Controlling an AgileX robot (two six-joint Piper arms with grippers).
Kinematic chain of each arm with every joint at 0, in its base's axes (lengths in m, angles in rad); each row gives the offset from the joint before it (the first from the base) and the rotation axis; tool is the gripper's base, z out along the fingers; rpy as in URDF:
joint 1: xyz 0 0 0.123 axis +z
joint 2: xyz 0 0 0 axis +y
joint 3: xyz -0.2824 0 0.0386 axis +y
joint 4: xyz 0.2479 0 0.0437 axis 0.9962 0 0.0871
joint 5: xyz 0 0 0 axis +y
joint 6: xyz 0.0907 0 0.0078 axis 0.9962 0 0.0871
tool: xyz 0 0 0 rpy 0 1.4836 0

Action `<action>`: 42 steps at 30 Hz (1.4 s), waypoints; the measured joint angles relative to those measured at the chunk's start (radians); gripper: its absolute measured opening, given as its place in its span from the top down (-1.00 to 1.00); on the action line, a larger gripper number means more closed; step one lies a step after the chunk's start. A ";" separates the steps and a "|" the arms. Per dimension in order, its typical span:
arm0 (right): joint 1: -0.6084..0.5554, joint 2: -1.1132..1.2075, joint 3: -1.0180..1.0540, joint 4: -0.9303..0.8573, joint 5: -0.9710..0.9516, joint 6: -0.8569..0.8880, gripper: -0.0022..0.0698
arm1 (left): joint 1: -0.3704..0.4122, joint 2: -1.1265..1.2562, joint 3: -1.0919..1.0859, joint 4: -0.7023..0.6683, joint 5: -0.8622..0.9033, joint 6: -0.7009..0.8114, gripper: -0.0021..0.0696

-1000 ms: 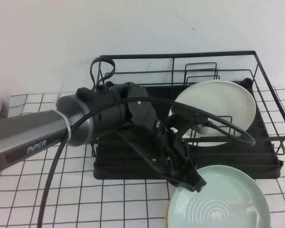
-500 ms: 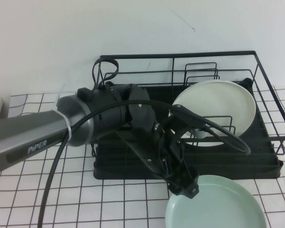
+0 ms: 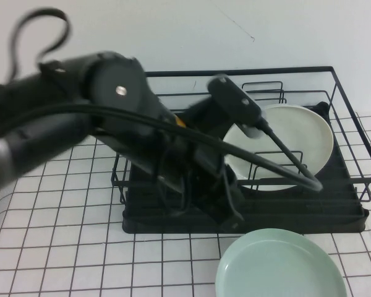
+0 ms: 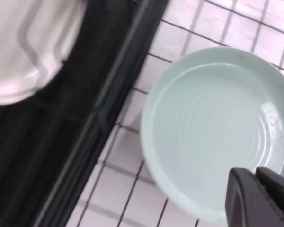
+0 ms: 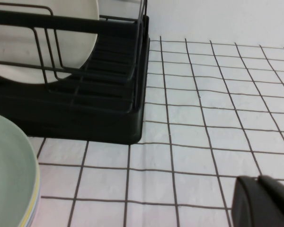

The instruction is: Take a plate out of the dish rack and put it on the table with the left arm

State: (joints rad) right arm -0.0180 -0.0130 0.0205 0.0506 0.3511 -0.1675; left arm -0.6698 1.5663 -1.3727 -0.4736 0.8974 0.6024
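The mint-green plate (image 3: 281,266) lies flat on the table (image 3: 62,247) just in front of the black dish rack (image 3: 352,204), right of centre. It also shows in the left wrist view (image 4: 213,123) and the right wrist view (image 5: 9,175), where a yellow rim (image 5: 35,198) shows under its edge. My left gripper (image 3: 235,218) hangs over the rack's front edge, above and just left of the plate. Its fingers (image 4: 241,198) are shut together and hold nothing. My right gripper (image 5: 262,201) is shut and empty, low over the cloth right of the rack, outside the high view.
A cream-white plate (image 3: 284,145) stands upright between the rack's dividers at the right. The left arm and its looped cable (image 3: 284,164) cover the rack's left half. Gridded cloth (image 5: 203,118) lies right of the rack and a wall stands behind.
The left gripper has let go of the mint-green plate, which now lies flat. The left arm has lifted and swung back over the rack.
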 joint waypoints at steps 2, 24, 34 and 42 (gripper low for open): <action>0.000 0.000 0.000 0.000 0.000 0.000 0.94 | 0.000 -0.062 0.008 0.058 0.007 -0.070 0.93; 0.000 0.000 0.000 0.000 0.000 0.000 0.94 | 0.000 -1.069 0.857 0.114 -0.424 -0.331 0.94; 0.000 0.000 0.000 0.000 0.000 0.000 0.94 | 0.000 -1.115 0.907 0.144 -0.408 -0.281 0.94; 0.000 0.000 0.000 0.000 0.000 0.000 0.94 | 0.116 -1.253 1.057 0.349 -0.741 -0.384 0.94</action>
State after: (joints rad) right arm -0.0180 -0.0130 0.0205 0.0506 0.3511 -0.1675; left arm -0.5537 0.3134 -0.3157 -0.1246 0.1560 0.2184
